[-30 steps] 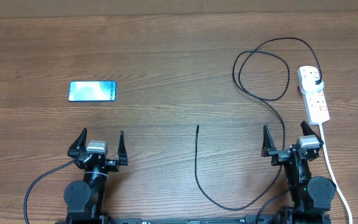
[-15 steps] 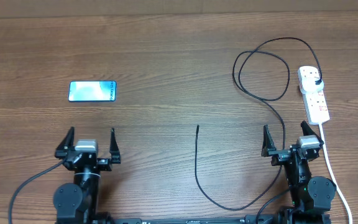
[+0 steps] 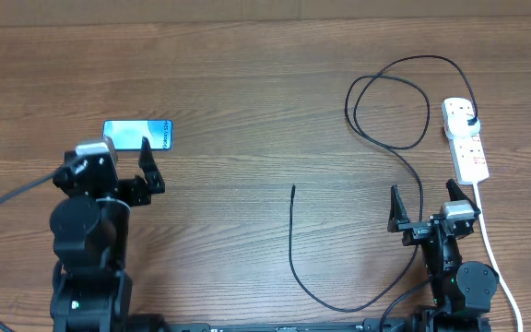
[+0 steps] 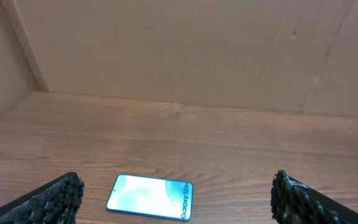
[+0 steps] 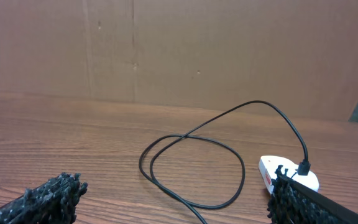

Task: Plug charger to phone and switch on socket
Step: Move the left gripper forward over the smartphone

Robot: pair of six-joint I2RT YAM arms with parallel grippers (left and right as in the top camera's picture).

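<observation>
The phone [image 3: 136, 136] lies flat at the left of the table, screen lit blue. It also shows in the left wrist view [image 4: 151, 196]. My left gripper [image 3: 109, 157] is open high up in front of the phone, apart from it. The black charger cable [image 3: 385, 138] loops at the right, its tip [image 3: 293, 189] lying free mid-table, its plug [image 3: 469, 123] in the white socket strip [image 3: 465, 140]. The cable loop [image 5: 191, 168] and the socket [image 5: 278, 172] show in the right wrist view. My right gripper [image 3: 427, 207] is open and empty near the front edge.
A white cord [image 3: 491, 254] runs from the socket to the front right edge. A brown board wall [image 4: 179, 50] stands behind the table.
My left arm has moved mostly upward, with only a slight shift level. The right arm, cable and phone have not moved.
</observation>
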